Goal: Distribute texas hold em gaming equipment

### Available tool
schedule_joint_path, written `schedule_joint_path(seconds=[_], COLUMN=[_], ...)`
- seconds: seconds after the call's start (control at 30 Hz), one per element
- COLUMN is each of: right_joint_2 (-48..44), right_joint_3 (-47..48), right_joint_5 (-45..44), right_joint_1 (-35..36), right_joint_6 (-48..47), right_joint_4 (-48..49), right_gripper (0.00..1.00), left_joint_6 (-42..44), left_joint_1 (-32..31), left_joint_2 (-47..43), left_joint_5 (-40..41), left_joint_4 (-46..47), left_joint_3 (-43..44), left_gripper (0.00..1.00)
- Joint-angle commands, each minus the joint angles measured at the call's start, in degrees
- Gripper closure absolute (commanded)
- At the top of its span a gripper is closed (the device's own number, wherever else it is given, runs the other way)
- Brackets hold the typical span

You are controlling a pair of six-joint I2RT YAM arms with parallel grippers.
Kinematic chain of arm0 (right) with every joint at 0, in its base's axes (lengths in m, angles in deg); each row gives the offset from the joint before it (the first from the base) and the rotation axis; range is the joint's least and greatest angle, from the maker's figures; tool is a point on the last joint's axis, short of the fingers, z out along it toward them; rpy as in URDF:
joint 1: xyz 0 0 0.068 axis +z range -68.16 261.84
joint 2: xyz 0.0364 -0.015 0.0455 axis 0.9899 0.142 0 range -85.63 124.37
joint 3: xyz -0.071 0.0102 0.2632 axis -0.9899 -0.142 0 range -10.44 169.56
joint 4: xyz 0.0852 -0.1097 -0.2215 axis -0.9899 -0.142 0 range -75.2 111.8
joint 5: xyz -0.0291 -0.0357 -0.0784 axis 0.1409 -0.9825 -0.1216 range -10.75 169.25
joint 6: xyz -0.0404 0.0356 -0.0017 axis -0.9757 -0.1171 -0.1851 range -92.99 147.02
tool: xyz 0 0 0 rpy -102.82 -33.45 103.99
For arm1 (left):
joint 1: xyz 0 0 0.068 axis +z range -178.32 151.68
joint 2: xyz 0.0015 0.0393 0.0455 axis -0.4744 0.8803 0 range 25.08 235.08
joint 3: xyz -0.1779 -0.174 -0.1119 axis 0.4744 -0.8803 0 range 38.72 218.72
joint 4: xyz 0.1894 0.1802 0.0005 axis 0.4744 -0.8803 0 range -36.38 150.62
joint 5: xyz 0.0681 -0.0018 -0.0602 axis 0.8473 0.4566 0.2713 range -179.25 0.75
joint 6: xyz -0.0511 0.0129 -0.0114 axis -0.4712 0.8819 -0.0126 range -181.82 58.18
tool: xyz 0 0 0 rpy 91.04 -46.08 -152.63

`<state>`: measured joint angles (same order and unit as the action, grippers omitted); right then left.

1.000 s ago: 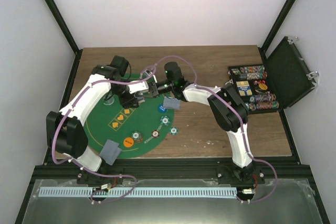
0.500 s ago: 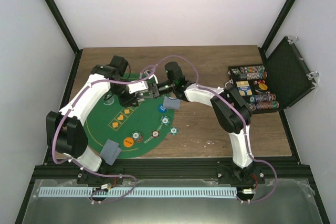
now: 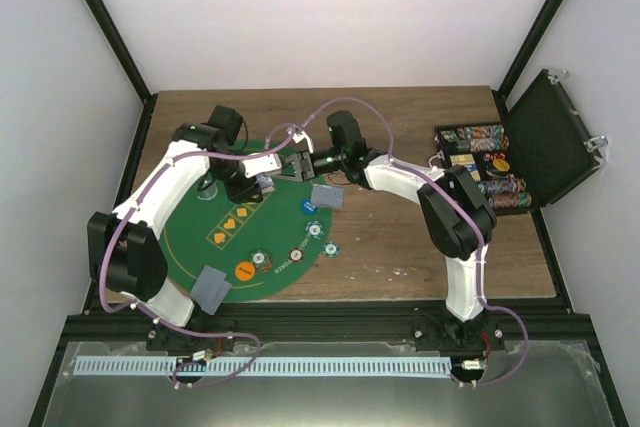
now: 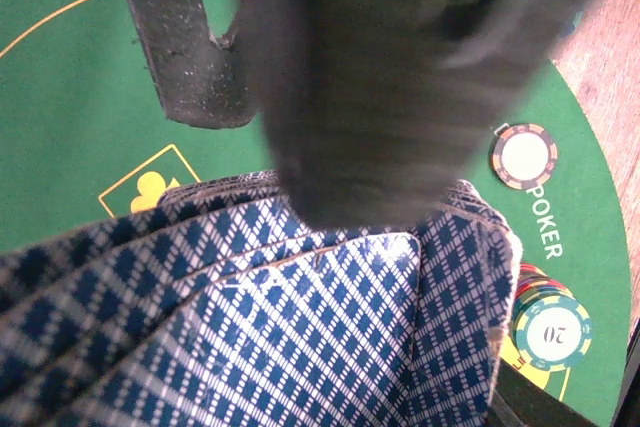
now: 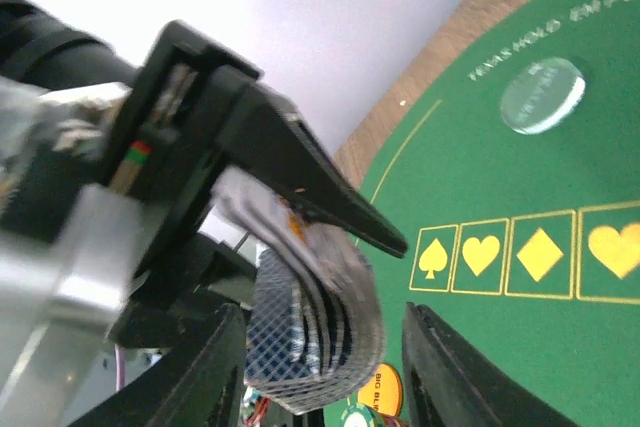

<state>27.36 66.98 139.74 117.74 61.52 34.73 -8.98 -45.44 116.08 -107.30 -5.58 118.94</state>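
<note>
Over green felt [image 4: 80, 97], the left hand [image 3: 262, 186] pinches fanned, diamond-patterned cards [image 4: 300, 347].

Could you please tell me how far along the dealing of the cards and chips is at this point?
Done: cards lie at the mat's right edge, more at its near edge, and a few chips are out. In hand: the left gripper holds a fan; the right gripper is alongside, jaws open. Left: the case holds many chips.
</note>
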Motion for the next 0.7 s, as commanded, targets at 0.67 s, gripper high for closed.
schedule_joint_path(seconds=[0.67], right_joint_2=[7.91], right_joint_3=[5.23], right_joint_5=[6.01], right_joint_1=[3.01], right_joint_6=[12.10], right_joint_4=[22.79], right_gripper=[0.35], left_joint_6=[-0.48], left_joint_1=[0.42], left_joint_2=[-0.69], left_joint_5=[-7.02], left_joint_4=[-2.38], left_joint_3=[1.80], left_gripper=[0.50])
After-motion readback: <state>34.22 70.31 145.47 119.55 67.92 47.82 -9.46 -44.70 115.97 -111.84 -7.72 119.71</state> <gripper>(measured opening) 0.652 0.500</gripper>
